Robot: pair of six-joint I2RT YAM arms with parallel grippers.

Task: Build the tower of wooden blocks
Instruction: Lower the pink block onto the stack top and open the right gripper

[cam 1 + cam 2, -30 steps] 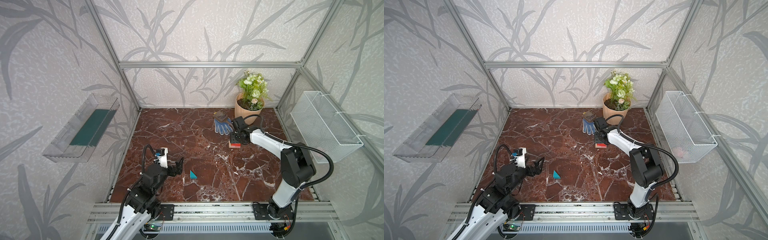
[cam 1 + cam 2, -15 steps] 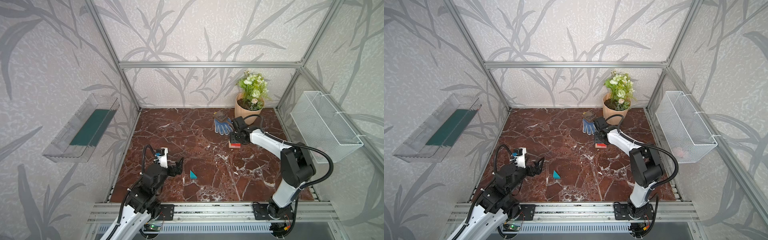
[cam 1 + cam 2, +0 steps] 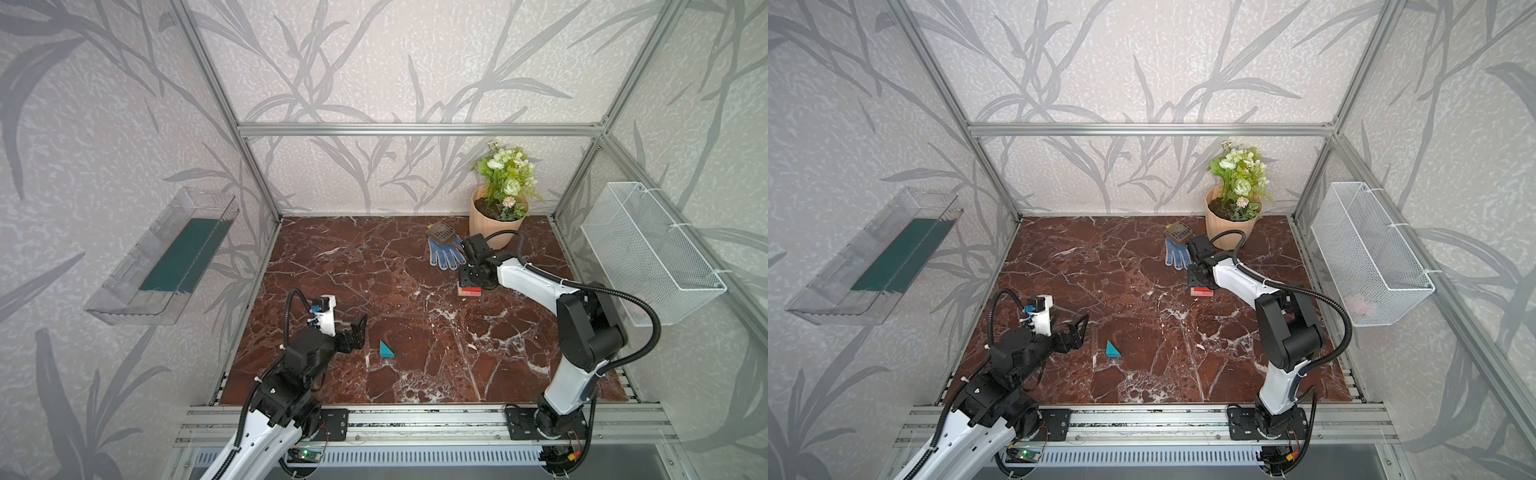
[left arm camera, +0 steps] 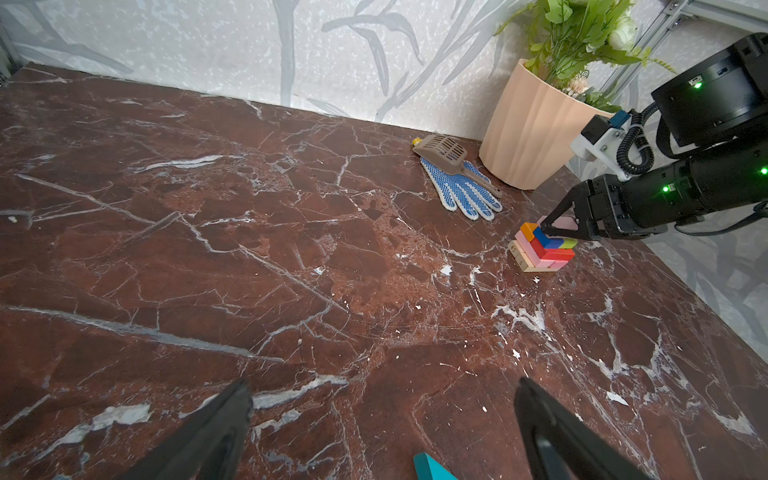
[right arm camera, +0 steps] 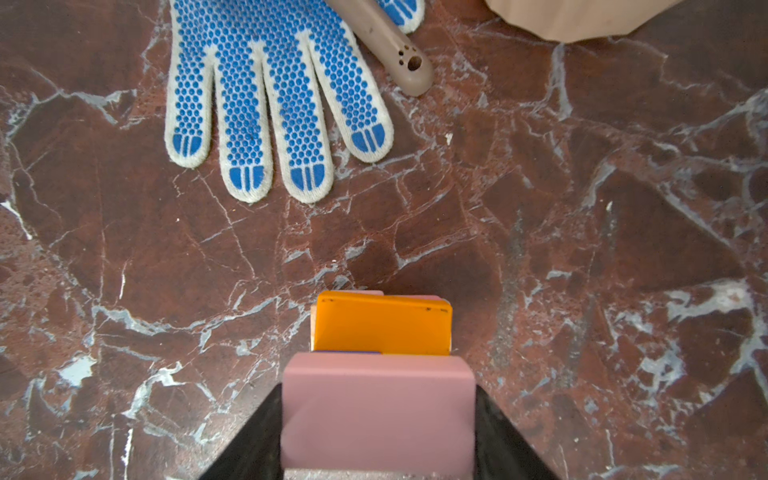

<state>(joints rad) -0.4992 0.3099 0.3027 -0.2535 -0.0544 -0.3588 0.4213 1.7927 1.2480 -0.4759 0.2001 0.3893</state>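
The tower [image 4: 540, 255] is a low stack of wood blocks with a tan base, pink and red layers, and blue, lime and orange on top. In both top views it stands at the back right [image 3: 469, 291] [image 3: 1201, 292]. My right gripper [image 5: 378, 415] is shut on a pink block [image 5: 378, 407], held just over the tower's top beside the orange block [image 5: 382, 324]. I cannot tell whether it touches. A teal wedge [image 3: 385, 349] [image 3: 1112, 350] lies alone at the front. My left gripper [image 3: 355, 334] [image 4: 382, 390] stands open and holds nothing, just left of the wedge [image 4: 430, 467].
A blue-dotted glove [image 3: 445, 257] and a brown scoop [image 3: 441, 232] lie just behind the tower. A peach flowerpot [image 3: 496, 220] stands in the back right corner. A wire basket [image 3: 648, 253] hangs on the right wall and a clear tray [image 3: 166, 257] on the left wall.
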